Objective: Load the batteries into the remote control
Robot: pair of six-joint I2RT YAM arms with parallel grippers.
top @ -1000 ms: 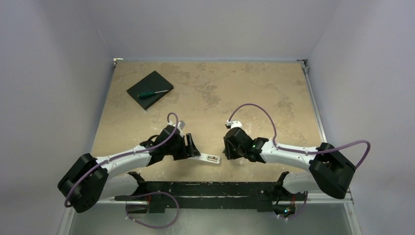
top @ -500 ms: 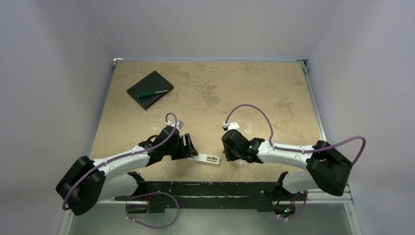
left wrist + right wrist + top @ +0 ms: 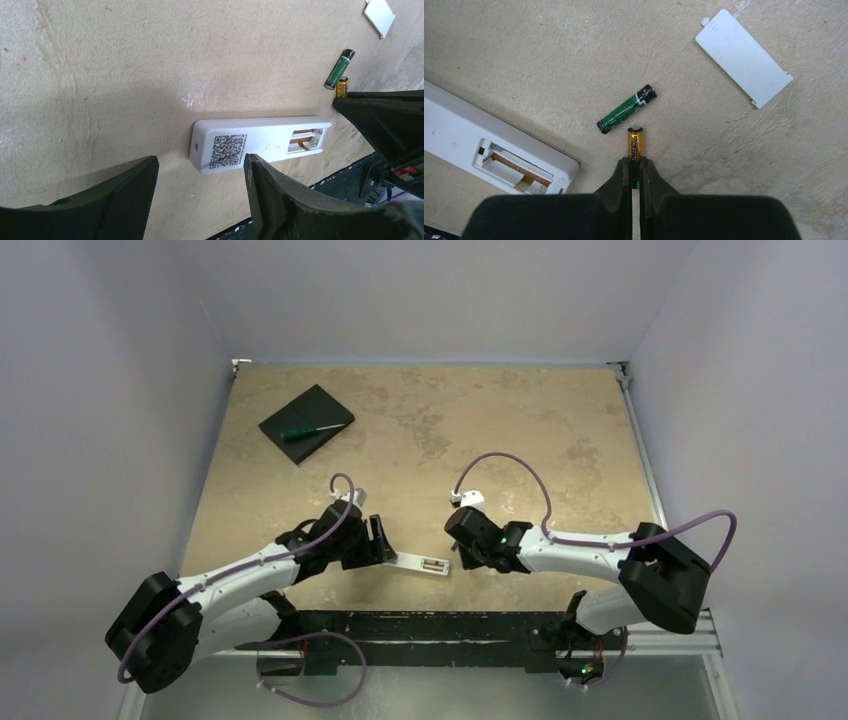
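The white remote control (image 3: 260, 142) lies back up on the table, QR label showing and its battery bay open and empty; it also shows in the top view (image 3: 422, 564) and the right wrist view (image 3: 489, 150). My left gripper (image 3: 200, 167) is open, its fingers either side of the remote's label end, not gripping it. My right gripper (image 3: 634, 167) is shut and empty, its tips at a battery (image 3: 634, 145) with its gold end pointing away, low over the table just right of the bay. The second battery (image 3: 626, 115), green and black, lies loose just beyond it.
The white battery cover (image 3: 744, 57) lies loose on the table beyond the batteries. A flat black pad (image 3: 306, 423) with a green-handled screwdriver (image 3: 315, 429) on it sits at the far left. The black rail (image 3: 420, 625) runs along the near edge, close to the remote.
Both grippers have shifted a little to the left. The left one has drawn back along the remote; the right one has come closer to the remote's open end.
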